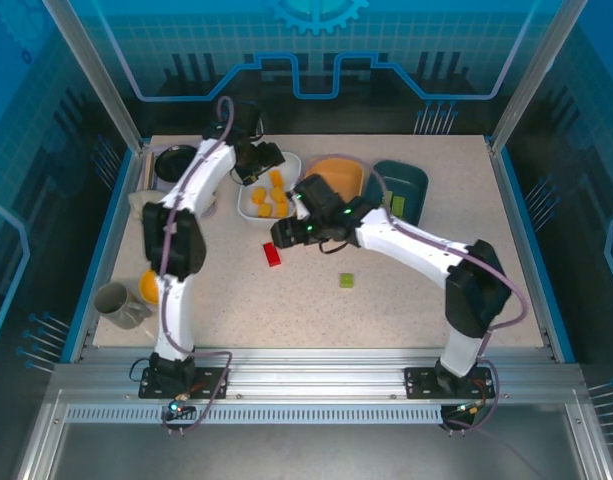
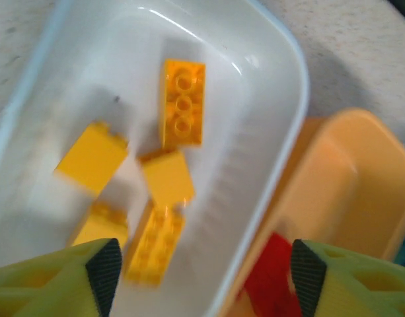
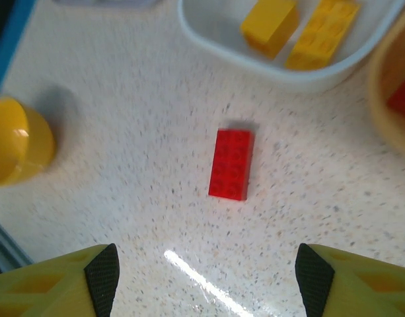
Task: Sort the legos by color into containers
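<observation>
left jaws wide over white bin (image 2: 255, 99), right jaws wide over red brick (image 3: 231, 164), overhead green brick (image 1: 346, 281)

Probably a robotics lab cell: aluminium-extrusion frame (image 1: 306, 385), blue circuit-print walls (image 1: 316, 55), speckled worktable (image 1: 406, 312).

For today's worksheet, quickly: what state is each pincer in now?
Left pincer: open, empty, over the white bin.
Right pincer: open, empty, over the red brick.

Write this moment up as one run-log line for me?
left jaws: open over white bin with yellow bricks | right jaws: open above loose red brick | green brick: outside bins
</observation>
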### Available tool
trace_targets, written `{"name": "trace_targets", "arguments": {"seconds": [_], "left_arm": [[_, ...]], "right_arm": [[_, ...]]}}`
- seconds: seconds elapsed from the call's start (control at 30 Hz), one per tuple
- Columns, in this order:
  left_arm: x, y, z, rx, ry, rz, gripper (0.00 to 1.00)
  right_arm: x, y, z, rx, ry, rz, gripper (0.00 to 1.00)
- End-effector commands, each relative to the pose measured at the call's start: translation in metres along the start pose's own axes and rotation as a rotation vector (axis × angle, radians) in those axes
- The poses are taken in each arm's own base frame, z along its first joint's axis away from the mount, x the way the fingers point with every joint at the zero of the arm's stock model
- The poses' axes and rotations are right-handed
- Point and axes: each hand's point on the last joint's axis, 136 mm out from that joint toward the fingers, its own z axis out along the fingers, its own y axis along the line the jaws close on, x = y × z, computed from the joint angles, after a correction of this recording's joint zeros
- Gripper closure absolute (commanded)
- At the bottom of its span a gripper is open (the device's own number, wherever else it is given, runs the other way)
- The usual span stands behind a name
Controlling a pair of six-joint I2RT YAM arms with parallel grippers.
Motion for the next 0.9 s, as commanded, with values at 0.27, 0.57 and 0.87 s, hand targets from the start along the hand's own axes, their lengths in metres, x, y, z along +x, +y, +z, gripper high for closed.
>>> {"name": "trace_targets", "arguments": {"seconds": [0.27, 0.57, 0.87], "left_arm": [[0.151, 0.128, -0.126, -0.008, 0.006, -0.272, 0.22], [0.226, 0.185, -0.168, 0.077, 0.007, -0.287, 0.20], [0.242, 0.187, -0.186, 0.133, 0.019, -0.250, 0.20]], "right_arm": [[0.039, 0.000, 0.083, 0.287, 0.228, -0.159, 0.26], [0.043, -0.025, 0.129, 0.403, 0.303, -0.187, 0.28], [0.032, -0.038, 0.149, 0.404, 0.307, -0.164, 0.55]]}}
